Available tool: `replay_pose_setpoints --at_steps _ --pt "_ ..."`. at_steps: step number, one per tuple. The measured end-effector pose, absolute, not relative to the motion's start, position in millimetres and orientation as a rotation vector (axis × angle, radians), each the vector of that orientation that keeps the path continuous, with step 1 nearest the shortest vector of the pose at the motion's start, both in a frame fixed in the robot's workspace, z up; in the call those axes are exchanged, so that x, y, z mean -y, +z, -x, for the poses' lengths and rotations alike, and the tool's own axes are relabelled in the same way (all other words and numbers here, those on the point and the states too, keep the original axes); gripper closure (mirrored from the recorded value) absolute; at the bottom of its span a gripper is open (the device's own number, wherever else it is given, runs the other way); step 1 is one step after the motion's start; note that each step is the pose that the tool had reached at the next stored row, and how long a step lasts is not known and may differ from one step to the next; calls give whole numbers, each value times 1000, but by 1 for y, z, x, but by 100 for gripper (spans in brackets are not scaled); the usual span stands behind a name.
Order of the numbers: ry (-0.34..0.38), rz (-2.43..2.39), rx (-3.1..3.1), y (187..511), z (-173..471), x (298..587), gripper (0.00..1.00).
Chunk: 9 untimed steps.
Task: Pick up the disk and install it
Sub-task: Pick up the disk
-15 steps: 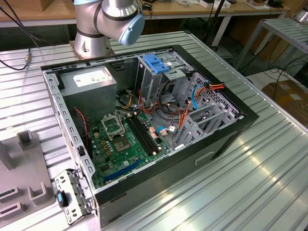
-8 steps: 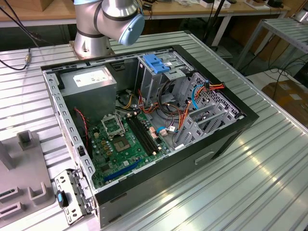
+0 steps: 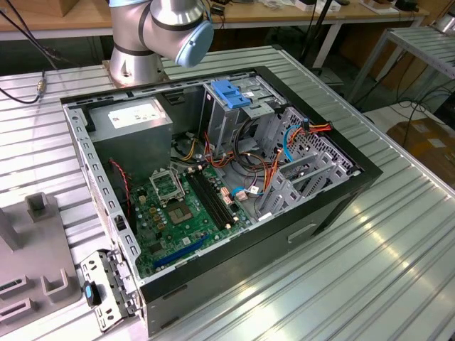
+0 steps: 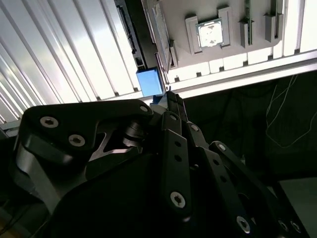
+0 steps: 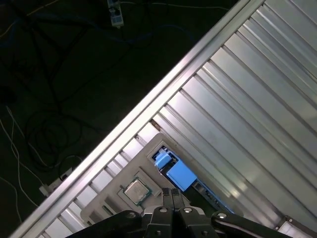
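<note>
In the first wrist view the gripper [image 5: 172, 193] hangs over the ribbed aluminium surface [image 5: 257, 109], fingers pressed together and holding nothing. The flat grey metal disk [image 5: 179, 174] in its bright blue plastic carrier sits in a pale grey holder tray [image 5: 109, 201] near the surface's edge. Closed like this, the fingers could strike the carrier or the neighbouring square silver chip [image 5: 136, 191] instead of straddling the disk.

Robotics lab | slotted aluminium table [image 3: 384, 270] — robot arm [image 3: 160, 32] | open computer case [image 3: 234, 280]

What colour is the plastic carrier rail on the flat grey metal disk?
Bright blue; the carrier rail shows best in the first wrist view.
</note>
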State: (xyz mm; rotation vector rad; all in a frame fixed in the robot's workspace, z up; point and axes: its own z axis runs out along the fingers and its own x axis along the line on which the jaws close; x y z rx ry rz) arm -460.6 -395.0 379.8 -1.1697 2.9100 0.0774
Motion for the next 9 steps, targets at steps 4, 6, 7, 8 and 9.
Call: replay_pose_setpoints --at_steps 4,6,7,8,9 --pt "78 1197 -2899 380 461 395 89" --pt "78 1212 -2893 380 461 395 89" --pt "78 1220 -2890 380 461 395 89" --pt "78 1230 -2886 380 461 395 89" --pt "78 1238 -2883 380 461 395 89"
